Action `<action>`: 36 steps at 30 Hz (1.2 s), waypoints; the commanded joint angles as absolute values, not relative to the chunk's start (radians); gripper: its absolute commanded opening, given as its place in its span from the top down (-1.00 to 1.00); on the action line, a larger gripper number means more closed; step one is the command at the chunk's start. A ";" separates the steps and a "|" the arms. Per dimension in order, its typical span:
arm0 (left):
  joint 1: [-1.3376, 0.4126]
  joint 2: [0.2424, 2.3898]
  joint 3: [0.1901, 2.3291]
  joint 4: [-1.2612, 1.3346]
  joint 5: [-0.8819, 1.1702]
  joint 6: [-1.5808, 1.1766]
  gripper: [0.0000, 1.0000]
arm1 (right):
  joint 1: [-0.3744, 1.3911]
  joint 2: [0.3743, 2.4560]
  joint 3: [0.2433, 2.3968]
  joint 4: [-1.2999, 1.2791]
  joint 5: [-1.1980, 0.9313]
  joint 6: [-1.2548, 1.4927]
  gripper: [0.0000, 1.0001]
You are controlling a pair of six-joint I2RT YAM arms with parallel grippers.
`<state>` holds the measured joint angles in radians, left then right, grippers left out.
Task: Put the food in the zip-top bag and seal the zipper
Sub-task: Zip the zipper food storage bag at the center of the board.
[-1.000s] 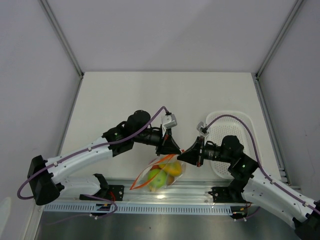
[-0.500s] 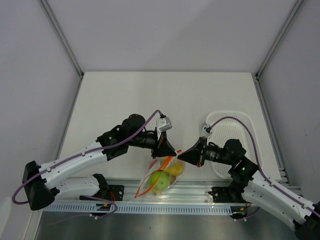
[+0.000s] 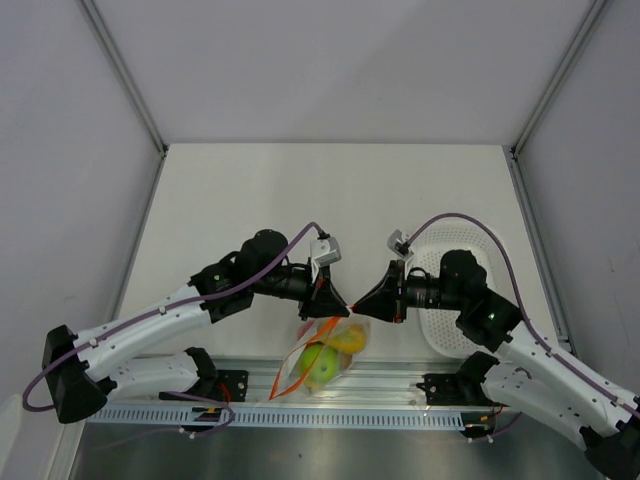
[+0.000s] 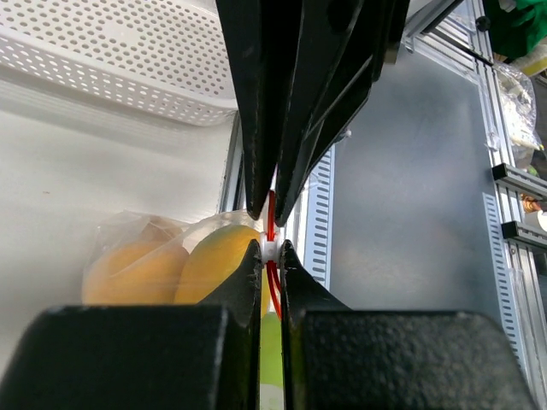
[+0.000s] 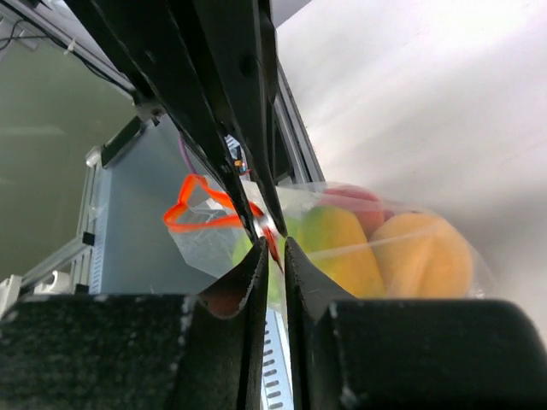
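Observation:
The zip-top bag [image 3: 325, 355] is a clear pouch hanging by its mouth near the table's front edge. Inside it are a green fruit [image 3: 315, 365], yellow fruit [image 4: 214, 260], an orange fruit [image 5: 423, 252] and red pieces [image 5: 359, 198]. The orange-red zipper [image 3: 300, 360] runs down to the left, with a loose loop showing in the right wrist view [image 5: 201, 209]. My left gripper [image 3: 343, 303] is shut on the zipper's white slider [image 4: 269, 248]. My right gripper [image 3: 362, 306] is shut on the zipper strip [image 5: 272, 241], tip to tip with the left.
A white perforated tray [image 3: 470, 335] lies at the right, partly under my right arm; it also shows in the left wrist view [image 4: 111, 60]. An aluminium rail [image 3: 400, 385] runs along the table's front edge under the bag.
My right gripper has hardly moved sideways; its tips still meet the left gripper's at the bag's mouth. The left gripper and the bag shifted slightly towards the front edge.

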<state>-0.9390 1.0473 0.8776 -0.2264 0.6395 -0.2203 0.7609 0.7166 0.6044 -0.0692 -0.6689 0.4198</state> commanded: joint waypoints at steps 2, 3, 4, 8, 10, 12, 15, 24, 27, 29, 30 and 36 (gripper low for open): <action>-0.931 1.054 0.902 -0.209 0.687 -0.233 0.99 | 0.756 0.790 0.768 -0.304 -0.695 0.215 0.77; -0.931 1.054 0.902 -0.207 0.690 -0.233 0.99 | 0.756 0.820 0.797 -0.319 -0.701 0.189 0.79; -0.931 1.054 0.902 -0.207 0.689 -0.235 0.99 | 0.756 0.831 0.807 -0.340 -0.710 0.181 0.82; -0.931 1.049 0.897 -0.212 0.692 -0.232 0.99 | 0.756 0.884 0.847 -0.374 -0.730 0.160 0.82; -0.931 1.048 0.899 -0.218 0.687 -0.226 0.99 | 0.756 0.891 0.860 -0.390 -0.735 0.156 0.82; -0.931 1.048 0.900 -0.224 0.686 -0.222 0.99 | 0.758 0.885 0.871 -0.409 -0.729 0.153 0.81; -0.931 1.048 0.899 -0.230 0.684 -0.216 0.99 | 0.756 0.859 0.896 -0.459 -0.701 0.140 0.71; -0.931 1.051 0.896 -0.224 0.687 -0.212 0.99 | 0.758 0.891 0.930 -0.569 -0.834 0.086 0.46; -0.931 1.048 0.893 -0.219 0.690 -0.213 0.99 | 0.761 0.916 0.933 -0.561 -0.850 0.092 0.49; -0.931 1.049 0.891 -0.216 0.690 -0.215 0.99 | 0.770 0.925 0.939 -0.545 -0.851 0.095 0.53; -0.931 1.049 0.888 -0.216 0.689 -0.215 0.99 | 0.772 0.927 0.942 -0.543 -0.842 0.097 0.53; -0.931 1.054 0.897 -0.218 0.699 -0.213 0.99 | 0.781 0.945 0.946 -0.519 -0.850 0.098 0.58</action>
<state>-0.9390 1.0557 0.8776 -0.2489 0.6788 -0.2188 0.7734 0.9360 0.8963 -0.5488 -0.8211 0.1104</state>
